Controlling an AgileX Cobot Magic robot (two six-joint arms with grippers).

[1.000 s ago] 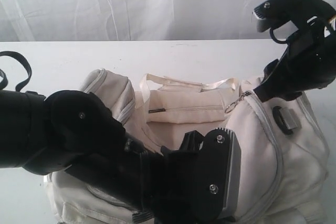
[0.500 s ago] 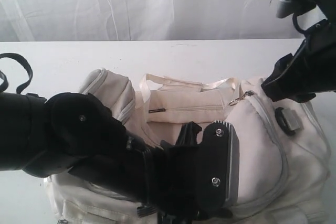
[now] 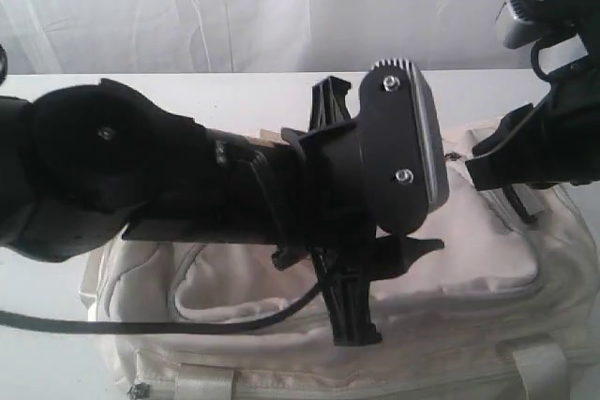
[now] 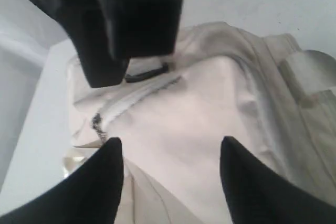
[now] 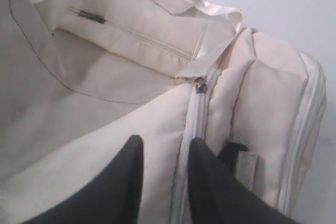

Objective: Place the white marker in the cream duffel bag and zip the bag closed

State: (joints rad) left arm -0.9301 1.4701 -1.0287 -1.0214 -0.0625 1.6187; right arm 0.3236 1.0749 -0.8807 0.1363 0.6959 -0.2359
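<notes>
The cream duffel bag [image 3: 469, 269] lies lengthwise, side to side, under the spread, empty left fingers [image 4: 100, 182]. The right fingers [image 5: 126, 182] straddle its zipper [image 5: 195, 119], grip unclear.

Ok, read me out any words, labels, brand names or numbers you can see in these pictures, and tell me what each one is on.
No readable text in any view.
The soft cream fabric duffel bag shows plain cloth, no print or logo.
Its small grey metal zipper pull is too small to show any marking.
The black wrist housing on the left arm bears only screws, no lettering.
</notes>
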